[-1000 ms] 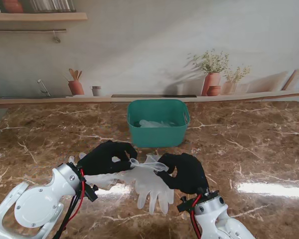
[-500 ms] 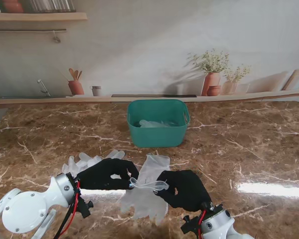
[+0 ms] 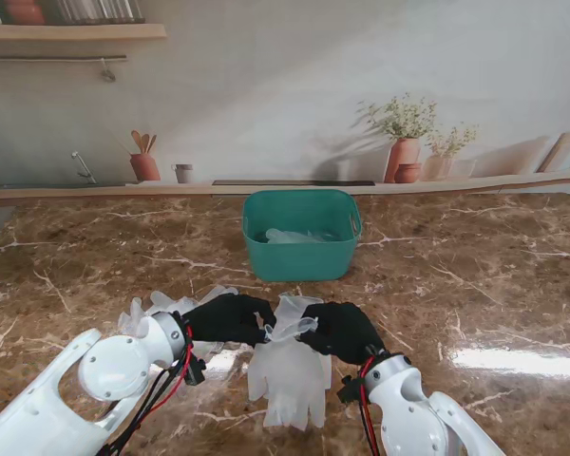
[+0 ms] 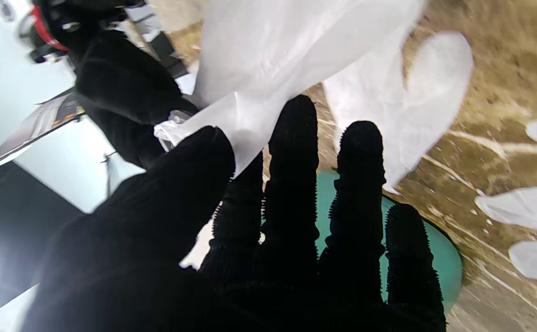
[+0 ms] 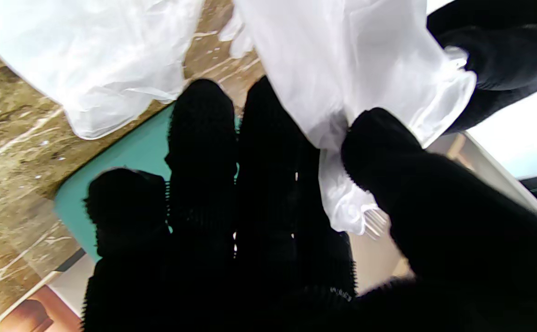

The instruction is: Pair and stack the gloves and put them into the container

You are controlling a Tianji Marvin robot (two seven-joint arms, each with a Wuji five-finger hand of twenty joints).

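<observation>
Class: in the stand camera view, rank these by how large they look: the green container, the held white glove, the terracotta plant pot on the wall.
1. Green container
2. Held white glove, nearly as large; it hangs nearer the camera, so this is unsure.
3. Terracotta plant pot, clearly smallest.

A staged kitchen set: a brown marble-patterned countertop (image 3: 475,285) runs up to a printed backdrop (image 3: 294,85) picturing a wooden shelf (image 3: 71,31), a pot of wooden utensils (image 3: 143,158), potted plants (image 3: 405,138) and a faucet (image 3: 83,165).
</observation>
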